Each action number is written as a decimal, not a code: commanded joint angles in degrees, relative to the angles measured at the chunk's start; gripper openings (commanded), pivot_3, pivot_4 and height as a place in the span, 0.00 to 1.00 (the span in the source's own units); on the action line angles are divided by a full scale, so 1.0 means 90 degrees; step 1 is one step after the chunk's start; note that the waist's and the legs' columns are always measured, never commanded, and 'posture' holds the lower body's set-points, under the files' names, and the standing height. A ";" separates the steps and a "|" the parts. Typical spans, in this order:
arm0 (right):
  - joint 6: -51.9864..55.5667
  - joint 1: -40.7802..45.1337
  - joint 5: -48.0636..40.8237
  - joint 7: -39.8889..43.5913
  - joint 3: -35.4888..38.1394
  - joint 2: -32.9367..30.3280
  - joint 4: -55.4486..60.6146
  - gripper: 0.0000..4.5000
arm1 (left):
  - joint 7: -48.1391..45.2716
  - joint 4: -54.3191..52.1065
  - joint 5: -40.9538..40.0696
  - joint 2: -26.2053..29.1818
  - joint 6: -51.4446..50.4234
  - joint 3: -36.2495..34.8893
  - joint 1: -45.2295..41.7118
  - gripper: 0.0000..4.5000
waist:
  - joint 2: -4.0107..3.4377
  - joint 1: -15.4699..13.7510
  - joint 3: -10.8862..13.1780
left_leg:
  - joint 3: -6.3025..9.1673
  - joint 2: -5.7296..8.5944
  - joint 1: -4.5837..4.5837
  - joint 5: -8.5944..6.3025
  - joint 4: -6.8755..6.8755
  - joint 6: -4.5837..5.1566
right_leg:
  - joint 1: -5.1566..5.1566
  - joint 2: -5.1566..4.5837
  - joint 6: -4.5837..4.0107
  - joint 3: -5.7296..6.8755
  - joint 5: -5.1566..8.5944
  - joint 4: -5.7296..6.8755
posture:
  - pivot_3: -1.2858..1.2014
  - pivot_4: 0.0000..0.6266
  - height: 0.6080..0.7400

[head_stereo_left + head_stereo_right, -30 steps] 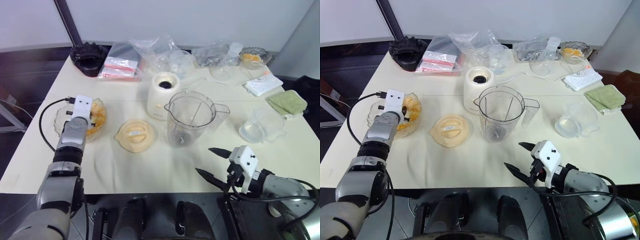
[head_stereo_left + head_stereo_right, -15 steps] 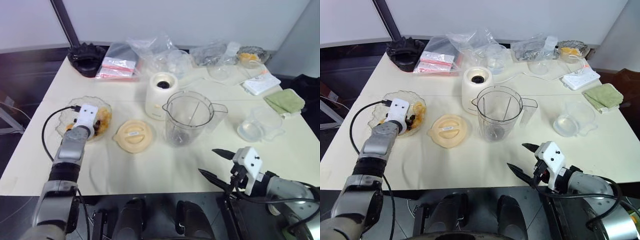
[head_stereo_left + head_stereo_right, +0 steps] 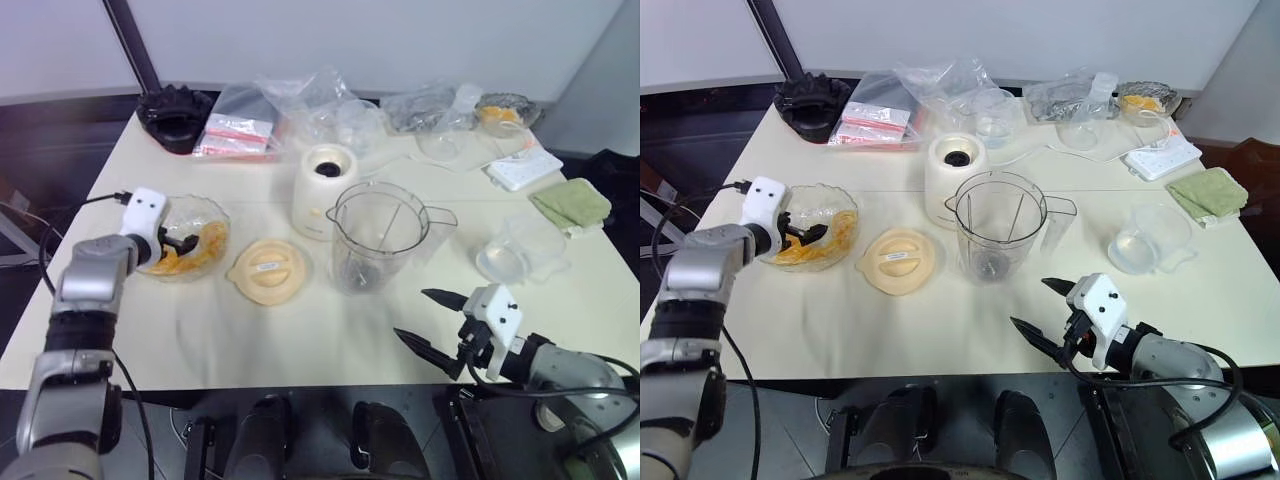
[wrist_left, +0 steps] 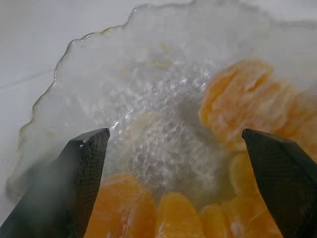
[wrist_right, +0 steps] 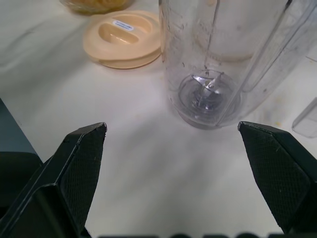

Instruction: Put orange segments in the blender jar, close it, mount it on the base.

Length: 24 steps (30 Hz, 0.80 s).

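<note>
Hovering over the glass bowl, the left hand is spread wide with nothing between its fingers; the orange segments lie beneath it. Near the tabletop's front edge, the right hand gapes empty. Between them the blender jar stands upright, empty, just beside the base.

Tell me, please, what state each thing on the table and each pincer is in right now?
blender jar: upright on the table, uncovered, no fruit inside, off the base.
base: socket bare.
pale orange lid: flat on the table, beside the jar.
orange segments: all in the glass dish.
left pincer: open, over the dish, holding nothing.
right pincer: open, holding nothing, above the table's near edge.
</note>
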<state>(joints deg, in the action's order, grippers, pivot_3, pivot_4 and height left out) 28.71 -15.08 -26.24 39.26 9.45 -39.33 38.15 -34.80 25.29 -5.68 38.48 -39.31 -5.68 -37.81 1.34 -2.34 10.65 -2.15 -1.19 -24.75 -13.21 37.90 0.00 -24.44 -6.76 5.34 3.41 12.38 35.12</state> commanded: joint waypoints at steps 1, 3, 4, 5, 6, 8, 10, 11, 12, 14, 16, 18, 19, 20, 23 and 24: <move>0.0107 0.0006 -0.0198 0.0021 0.0205 -0.0075 0.0283 1.00 | -0.0562 0.0651 -0.0016 0.0239 -0.0148 0.0231 -0.0904 0.99 | 0.0004 -0.0007 0.0002 | -0.0006 0.0007 -0.0003 0.0002 0.0001 0.0003 | 0.0002 0.0000 0.0000 0.0001 0.0000 0.0000 | 0.52 0.24 1.00; 0.0227 -0.0034 -0.0313 0.0013 0.0329 -0.0114 0.0443 1.00 | -0.1073 0.1162 0.0157 0.0368 0.0004 0.0585 -0.1393 0.99 | 0.0005 0.0004 0.0003 | -0.0004 0.0021 -0.0015 0.0003 0.0003 0.0005 | -0.0005 0.0002 0.0001 0.0004 -0.0001 0.0000 | 0.52 0.24 1.00; 0.0280 -0.0087 -0.0379 0.0013 0.0390 -0.0137 0.0547 1.00 | -0.1474 0.1406 0.0264 0.0439 0.0180 0.0840 -0.1613 0.99 | 0.0005 0.0006 0.0003 | -0.0004 0.0025 -0.0018 0.0003 0.0003 0.0006 | -0.0006 0.0002 0.0001 0.0004 -0.0001 0.0000 | 0.52 0.24 1.00; 0.0329 -0.0130 -0.0424 -0.0005 0.0419 -0.0147 0.0642 1.00 | -0.1756 0.1572 0.0331 0.0499 0.0328 0.1011 -0.1746 0.99 | 0.0005 0.0009 0.0003 | -0.0005 0.0025 -0.0021 0.0003 0.0003 0.0006 | -0.0009 0.0003 0.0001 0.0004 0.0000 0.0000 | 0.52 0.24 1.00; 0.0362 -0.0172 -0.0451 -0.0024 0.0440 -0.0149 0.0724 1.00 | -0.2092 0.1760 0.0493 0.0545 0.0623 0.1277 -0.1868 0.99 | 0.0005 0.0014 0.0003 | -0.0006 0.0025 -0.0021 0.0003 0.0003 0.0007 | -0.0010 0.0002 0.0001 0.0004 0.0000 0.0000 | 0.52 0.24 1.00; 0.0442 -0.0243 -0.0481 -0.0096 0.0447 -0.0119 0.0901 1.00 | -0.2694 0.2135 0.0726 0.0592 0.1178 0.1667 -0.2060 0.99 | 0.0005 0.0021 0.0003 | -0.0009 0.0024 -0.0022 0.0001 0.0002 0.0009 | -0.0012 0.0005 0.0001 0.0004 0.0000 0.0000 | 0.52 0.24 1.00; 0.0499 -0.0334 -0.0535 -0.0161 0.0489 -0.0098 0.1055 1.00 | -0.3162 0.2682 0.0992 0.0574 0.1825 0.1998 -0.2249 0.99 | 0.0005 0.0009 0.0003 | -0.0009 0.0023 -0.0022 0.0001 0.0002 0.0010 | -0.0013 0.0005 0.0001 0.0004 0.0000 0.0000 | 0.52 0.24 1.00; 0.0561 -0.0362 -0.0661 -0.0201 0.0572 -0.0074 0.1144 1.00 | -0.3197 0.3088 0.1128 0.0514 0.2116 0.2098 -0.2407 0.99 | 0.0005 0.0014 0.0003 | -0.0008 0.0022 -0.0022 0.0001 0.0002 0.0009 | -0.0014 0.0006 0.0000 0.0004 0.0000 0.0000 | 0.52 0.24 1.00; 0.0613 -0.0375 -0.0755 -0.0240 0.0625 -0.0058 0.1213 1.00 | -0.3205 0.3403 0.1224 0.0471 0.2327 0.2151 -0.2530 0.99 | 0.0006 0.0009 0.0004 | -0.0009 0.0020 -0.0022 0.0001 0.0003 0.0009 | -0.0014 0.0005 0.0000 0.0004 0.0000 0.0000 | 0.52 0.24 1.00; 0.0781 -0.0319 -0.1035 -0.0358 0.0764 -0.0021 0.1338 1.00 | -0.3135 0.4000 0.1442 0.0381 0.2701 0.2253 -0.2777 0.99 | 0.0010 0.0007 0.0006 | -0.0005 0.0018 -0.0034 0.0002 0.0012 0.0010 | -0.0019 0.0005 0.0000 0.0005 0.0000 0.0000 | 0.52 0.24 1.00; 0.0876 -0.0261 -0.1187 -0.0447 0.0861 -0.0037 0.1425 1.00 | -0.3099 0.4467 0.1564 0.0276 0.3047 0.2267 -0.2989 0.99 | 0.0010 0.0005 0.0005 | 0.0000 0.0019 -0.0050 0.0002 0.0024 0.0011 | -0.0026 0.0006 0.0000 0.0006 0.0000 0.0000 | 0.52 0.24 1.00; 0.0925 -0.0280 -0.1244 -0.0518 0.0929 -0.0064 0.1518 1.00 | -0.2963 0.4816 0.1672 0.0173 0.3283 0.2238 -0.3145 0.99 | 0.0012 -0.0006 0.0005 | 0.0003 0.0023 -0.0064 0.0002 0.0028 0.0012 | -0.0033 0.0004 0.0001 0.0005 -0.0001 -0.0001 | 0.52 0.24 1.00; 0.0943 -0.0311 -0.1256 -0.0564 0.0961 -0.0057 0.1563 1.00 | -0.2837 0.4959 0.1735 0.0106 0.3435 0.2229 -0.3197 0.99 | 0.0012 -0.0009 0.0005 | 0.0007 0.0025 -0.0066 0.0001 0.0029 0.0013 | -0.0033 0.0004 0.0001 0.0005 -0.0001 -0.0001 | 0.52 0.24 1.00; 0.0958 -0.0358 -0.1268 -0.0609 0.0980 -0.0044 0.1620 1.00 | -0.2739 0.5066 0.1778 0.0053 0.3537 0.2217 -0.3230 0.99 | 0.0012 -0.0015 0.0005 | 0.0008 0.0026 -0.0066 0.0000 0.0028 0.0015 | -0.0033 0.0004 0.0002 0.0005 -0.0001 -0.0001 | 0.52 0.24 1.00; 0.0986 -0.0480 -0.1321 -0.0748 0.1004 -0.0010 0.1762 1.00 | -0.2603 0.5270 0.1819 -0.0042 0.3734 0.2131 -0.3277 0.99 | 0.0013 -0.0004 0.0005 | 0.0009 0.0027 -0.0069 -0.0002 0.0028 0.0019 | -0.0034 0.0004 0.0006 0.0007 -0.0001 -0.0001 | 0.52 0.24 1.00; 0.1007 -0.0557 -0.1358 -0.0818 0.1013 0.0021 0.1837 1.00 | -0.2582 0.5321 0.1835 -0.0072 0.3782 0.2117 -0.3262 0.99 | 0.0014 -0.0001 0.0006 | 0.0009 0.0027 -0.0069 -0.0002 0.0028 0.0020 | -0.0034 0.0005 0.0009 0.0007 -0.0002 0.0000 | 0.52 0.24 1.00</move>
<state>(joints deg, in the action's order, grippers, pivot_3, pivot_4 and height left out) 37.76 -19.38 -37.35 32.86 17.20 -39.75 51.83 -58.53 72.71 10.43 37.47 -6.67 14.54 -65.57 1.46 -2.35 10.70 -2.07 -0.95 -25.37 -13.23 38.15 0.18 -24.75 -6.72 5.46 3.47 12.33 35.13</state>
